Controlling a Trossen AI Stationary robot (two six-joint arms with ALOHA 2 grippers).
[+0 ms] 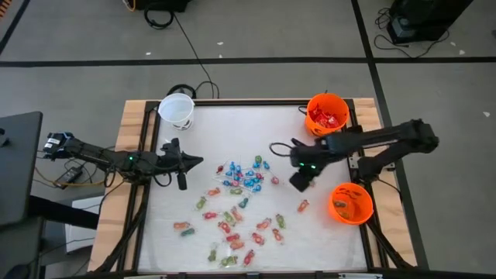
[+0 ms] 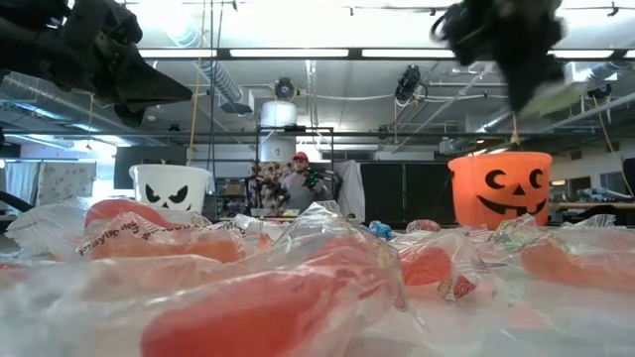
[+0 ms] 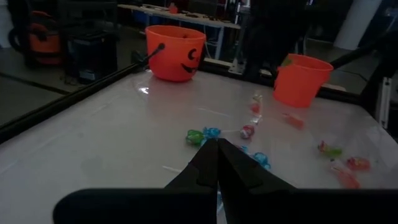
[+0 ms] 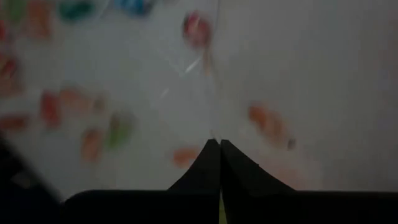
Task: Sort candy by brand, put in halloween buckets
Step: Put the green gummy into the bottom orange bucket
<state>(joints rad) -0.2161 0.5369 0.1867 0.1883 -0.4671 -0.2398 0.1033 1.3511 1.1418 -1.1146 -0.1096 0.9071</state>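
Many small wrapped candy pieces lie loose on the white table top, blue ones in the middle, green, orange and pink ones nearer the front. A white bucket stands at the far left. An orange bucket at the far right holds red packets, and a second orange bucket stands at the near right. My right gripper hangs above the table between the two orange buckets, pointing down, shut on a green candy. My left gripper is shut, held level above the table's left side. My right gripper pinches a green-wrapped candy between its two fingers, which point down from above. Its own wrist view shows only a yellow-green sliver between the shut fingers. In the low view the candy sticks out below the fingers, lifted clear of the table.
Bare table lies between the candy heap and the far edge. A wooden frame borders the table top. In the low view, wrapped candy lies right in front of the camera, and a person stands in the room behind the table.
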